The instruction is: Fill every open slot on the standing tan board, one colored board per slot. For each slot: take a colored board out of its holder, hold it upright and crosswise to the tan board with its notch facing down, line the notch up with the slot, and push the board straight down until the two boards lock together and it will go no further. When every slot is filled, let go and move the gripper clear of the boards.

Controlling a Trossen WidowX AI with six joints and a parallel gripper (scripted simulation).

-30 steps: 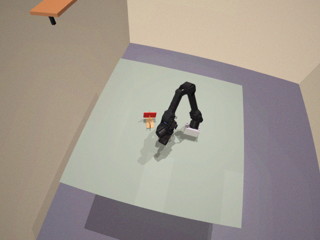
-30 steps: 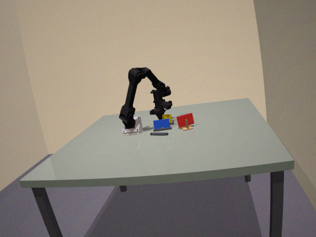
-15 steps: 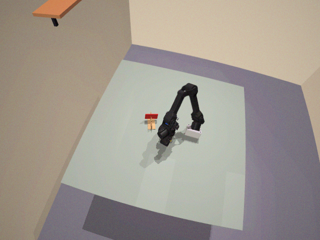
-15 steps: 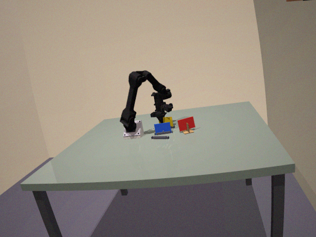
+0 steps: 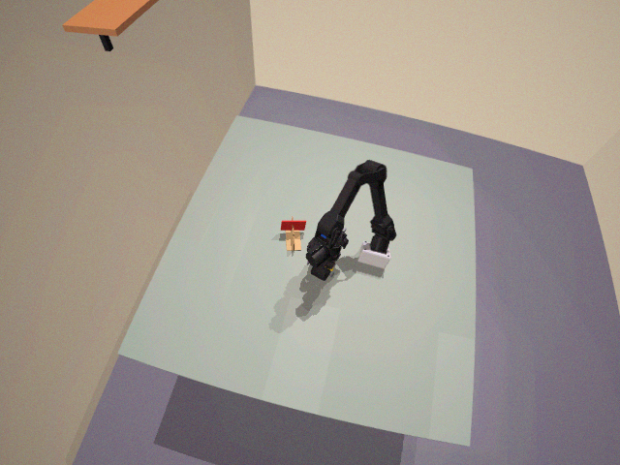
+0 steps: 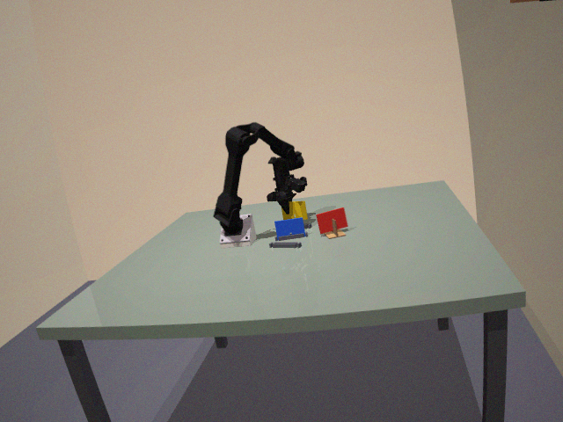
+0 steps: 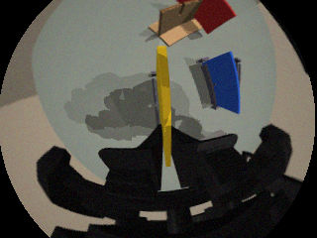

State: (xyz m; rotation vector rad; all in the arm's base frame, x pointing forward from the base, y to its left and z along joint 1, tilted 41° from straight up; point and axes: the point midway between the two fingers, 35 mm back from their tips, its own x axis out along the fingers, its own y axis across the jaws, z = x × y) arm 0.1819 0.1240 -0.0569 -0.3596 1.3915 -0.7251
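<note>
Yellow notched board, centre of wrist view, pinched upright in gripper fingers, prob. so notch stays free below. Tan board, top centre, stands w/ red board crosswise, prob. slotted. Blue board, right of centre, upright in holder, prob. for easy grasp.

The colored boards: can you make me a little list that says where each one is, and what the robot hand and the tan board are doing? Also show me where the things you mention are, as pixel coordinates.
red board: crosswise on the tan board
yellow board (image 6: 298, 209) (image 7: 161, 84): between the gripper's fingers
blue board (image 6: 289, 227) (image 7: 225, 81): upright in its holder
gripper (image 6: 287, 209) (image 7: 167, 136): shut on the yellow board
tan board (image 7: 174, 21): standing up, with an open slot showing
table (image 5: 225, 300) (image 6: 386, 272): pale green, under everything
</note>
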